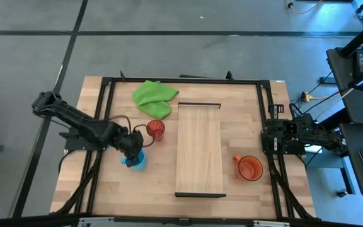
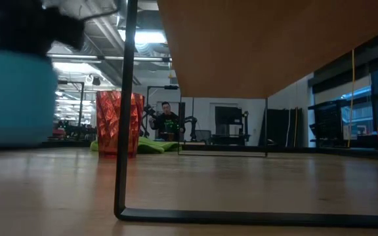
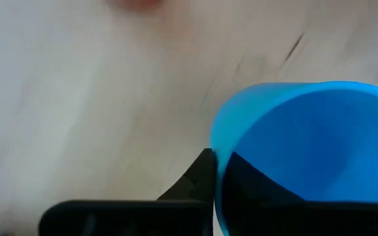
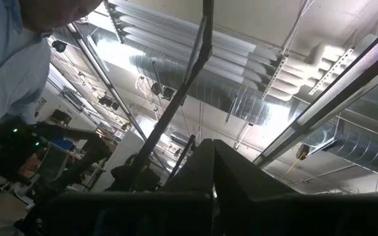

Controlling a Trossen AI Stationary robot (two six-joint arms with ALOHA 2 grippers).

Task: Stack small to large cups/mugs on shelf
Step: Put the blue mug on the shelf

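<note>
The light-blue mug (image 1: 136,161) is left of the shelf (image 1: 199,149), near the table's left side, with my left gripper (image 1: 131,150) shut on it from above. In the low view the mug (image 2: 15,98) hangs a little above the tabletop. The red ribbed cup (image 1: 155,129) stands upright on its base just beyond it, also left of the shelf. The orange mug (image 1: 249,168) stands right of the shelf, near its near end. My right gripper (image 4: 214,190) is parked at the table's right edge, shut and pointing up at the ceiling. My left gripper holds the light-blue mug by its rim wall (image 3: 216,147), one finger (image 3: 199,180) outside and the other inside the hollow. The fingers come from above, pointing down. The mug stays upright and hangs just clear of the table.
A green cloth (image 1: 154,98) lies at the far side, left of the shelf's far end. The shelf board stands raised on dark metal end bars (image 2: 126,111), with open space beneath it. A black frame (image 1: 106,126) runs along the table's edges. People show in the room behind.
</note>
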